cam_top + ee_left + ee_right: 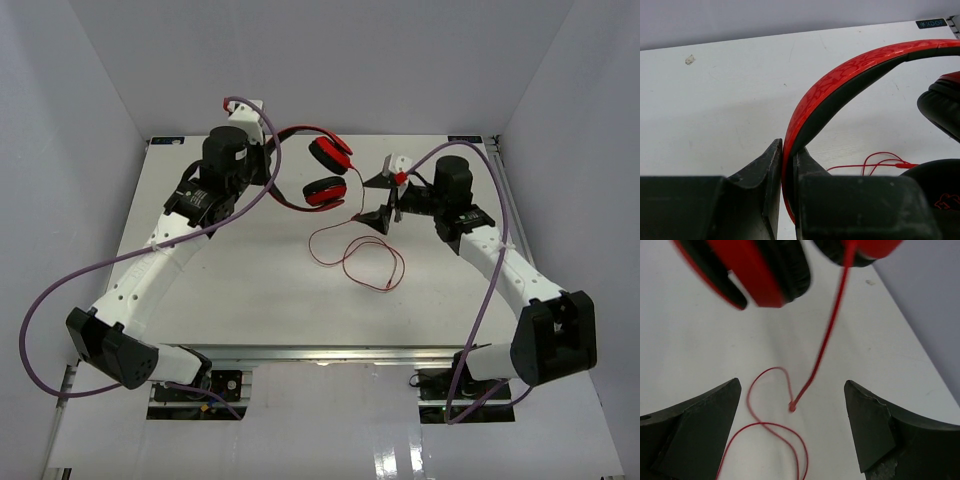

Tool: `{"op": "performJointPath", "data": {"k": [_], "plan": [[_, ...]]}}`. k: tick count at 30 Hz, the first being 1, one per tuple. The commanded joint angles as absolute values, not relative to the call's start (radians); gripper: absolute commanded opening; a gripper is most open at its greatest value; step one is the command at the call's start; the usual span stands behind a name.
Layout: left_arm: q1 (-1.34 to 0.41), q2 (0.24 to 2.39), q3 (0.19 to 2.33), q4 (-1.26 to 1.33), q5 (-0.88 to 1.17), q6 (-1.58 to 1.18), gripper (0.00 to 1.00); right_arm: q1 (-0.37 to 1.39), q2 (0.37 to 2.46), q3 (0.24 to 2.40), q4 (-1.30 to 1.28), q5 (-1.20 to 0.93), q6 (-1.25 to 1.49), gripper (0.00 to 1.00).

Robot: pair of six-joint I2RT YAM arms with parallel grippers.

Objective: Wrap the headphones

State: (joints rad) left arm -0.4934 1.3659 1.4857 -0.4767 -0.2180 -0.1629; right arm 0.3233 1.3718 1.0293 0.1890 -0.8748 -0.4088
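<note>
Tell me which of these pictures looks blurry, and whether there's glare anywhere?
Top external view: sharp and evenly lit, with a pale glare patch on the shiny floor at the bottom. Left wrist view: the red headband is crisp, the left pincer dark and underlit. Right wrist view: the ear cups near the lens are blurred; the red cable looks sharper on the table.

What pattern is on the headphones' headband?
The headband is red with a crackled pattern, black underneath; clearest in the left wrist view.
</note>
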Motion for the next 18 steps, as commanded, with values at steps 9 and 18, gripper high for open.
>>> {"op": "performJointPath", "data": {"k": [9, 18], "plan": [[-0.478, 1.299, 1.583, -0.459, -0.151, -0.319, 0.0, 0.427, 1.62, 1.036, 0.892, -1.121, 0.176, 0.97], [-0.397, 1.273, 1.67, -0.364, -0.083, -0.595, 0.0, 0.456, 1.8, 1.025, 1.516, -1.103, 0.656, 0.86]]}}
